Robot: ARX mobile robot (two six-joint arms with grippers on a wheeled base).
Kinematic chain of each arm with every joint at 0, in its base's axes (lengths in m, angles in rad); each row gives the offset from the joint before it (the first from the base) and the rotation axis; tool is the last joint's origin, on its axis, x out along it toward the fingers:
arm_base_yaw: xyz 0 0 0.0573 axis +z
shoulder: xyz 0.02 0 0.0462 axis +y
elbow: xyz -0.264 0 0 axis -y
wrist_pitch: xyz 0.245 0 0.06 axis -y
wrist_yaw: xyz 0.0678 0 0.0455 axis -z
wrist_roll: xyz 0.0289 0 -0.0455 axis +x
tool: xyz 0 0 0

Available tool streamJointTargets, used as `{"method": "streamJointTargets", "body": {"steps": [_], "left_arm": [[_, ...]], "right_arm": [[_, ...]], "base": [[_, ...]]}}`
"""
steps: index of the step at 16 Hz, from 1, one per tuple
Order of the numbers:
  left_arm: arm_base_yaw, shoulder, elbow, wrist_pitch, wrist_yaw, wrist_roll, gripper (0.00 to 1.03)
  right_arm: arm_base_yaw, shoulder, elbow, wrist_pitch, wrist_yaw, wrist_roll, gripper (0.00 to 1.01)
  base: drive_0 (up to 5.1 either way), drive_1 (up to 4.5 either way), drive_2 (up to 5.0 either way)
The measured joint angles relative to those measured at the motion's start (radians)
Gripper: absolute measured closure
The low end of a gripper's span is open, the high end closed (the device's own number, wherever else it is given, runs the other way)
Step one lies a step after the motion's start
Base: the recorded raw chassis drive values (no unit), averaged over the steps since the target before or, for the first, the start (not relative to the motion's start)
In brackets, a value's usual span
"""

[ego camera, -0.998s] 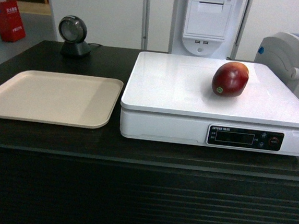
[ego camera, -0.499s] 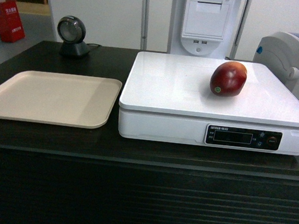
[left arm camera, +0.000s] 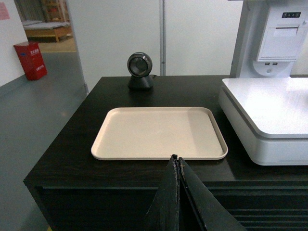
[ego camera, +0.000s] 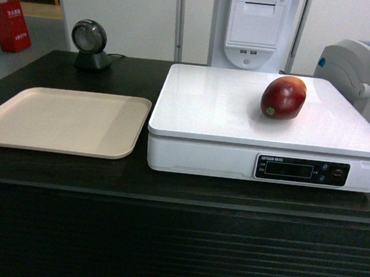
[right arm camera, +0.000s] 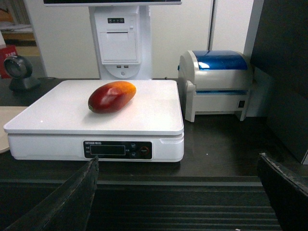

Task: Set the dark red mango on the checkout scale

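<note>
Checkout [ego camera: 59, 173]: both grippers back, clear.

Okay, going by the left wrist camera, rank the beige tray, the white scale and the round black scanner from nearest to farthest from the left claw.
1. Beige tray: directly ahead of the shut left claw, its near edge just beyond the tips.
2. Scale: off to the right, a little farther.
3. Round black scanner: at the counter's back edge, behind the tray.
</note>
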Motion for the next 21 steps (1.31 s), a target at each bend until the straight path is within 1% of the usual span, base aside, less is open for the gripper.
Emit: {"method": "streamJointTargets", "body": {"steps": [3, 4, 5, 10, 11, 12, 17, 18, 21], "left_arm": [[0.0, -0.069, -0.016, -0.048, 0.0, 0.0, 1.01], [0.0, -0.084, -0.041, -0.013, 0.0, 0.0, 1.01], [0.0, -0.103, -0.046, -0.052, 0.0, 0.0, 1.01], [0.0, -0.191, -0.046, -0.129, 0.0, 0.0, 1.01], [0.0, -0.276, -0.045, -0.263, 0.0, 0.0, 1.01], [0.0, -0.351, -0.045, -0.307, 0.0, 0.0, 1.01], [0.002, -0.352, -0.045, -0.304, 0.0, 0.0, 1.01], [0.002, -0.352, -0.045, -0.304, 0.0, 0.0, 0.97], [0.002, -0.352, -0.045, -0.304, 0.0, 0.0, 0.63]], "right_arm": [[0.0, 0.0, 0.0, 0.0, 0.0, 0.0, 0.03], [0.0, 0.0, 0.0, 0.0, 0.0, 0.0, 0.03], [0.0, 0.0, 0.0, 0.0, 0.0, 0.0, 0.03], [0.0, 0.0, 0.0, 0.0, 0.0, 0.0, 0.03], [0.0, 0.0, 0.0, 0.0, 0.0, 0.0, 0.03], [0.0, 0.0, 0.0, 0.0, 0.0, 0.0, 0.03], [0.0, 0.0, 0.0, 0.0, 0.0, 0.0, 0.03], [0.0, 0.0, 0.0, 0.0, 0.0, 0.0, 0.03], [0.0, 0.0, 0.0, 0.0, 0.0, 0.0, 0.03]], "base": [[0.0, 0.0, 0.0], [0.0, 0.0, 0.0], [0.0, 0.0, 0.0], [0.0, 0.0, 0.0], [0.0, 0.0, 0.0], [0.0, 0.0, 0.0], [0.0, 0.0, 0.0], [0.0, 0.0, 0.0], [0.0, 0.0, 0.0]]}}
